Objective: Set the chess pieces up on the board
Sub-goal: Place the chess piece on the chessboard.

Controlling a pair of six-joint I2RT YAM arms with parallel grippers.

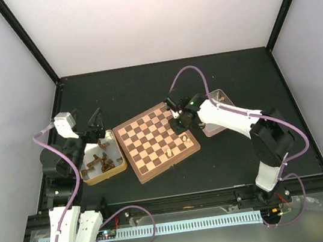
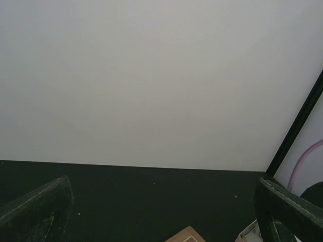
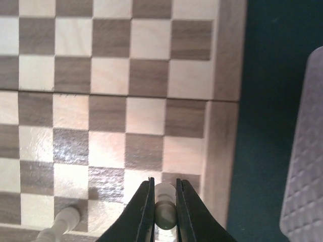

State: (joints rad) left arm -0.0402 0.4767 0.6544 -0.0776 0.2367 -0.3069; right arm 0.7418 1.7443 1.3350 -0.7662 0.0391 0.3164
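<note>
My right gripper [image 3: 164,182] pinches a pale chess piece [image 3: 164,212] over the board [image 3: 111,75] edge. I see left gripper [image 1: 95,127] spread wide, near tray [image 1: 106,175].

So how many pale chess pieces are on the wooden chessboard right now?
2. One cream turned-wood chessman sits between the jaws of the right gripper, at the edge of the checked wooden board; a second chessman stands nearby. More may be hidden.

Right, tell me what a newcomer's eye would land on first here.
The checkered chessboard at the centre, nearly bare. Over its right side, the right arm has its jaws shut on a pale chess piece. Left of it sits a tray of brown pieces, the left arm nearby, jaws open.
</note>
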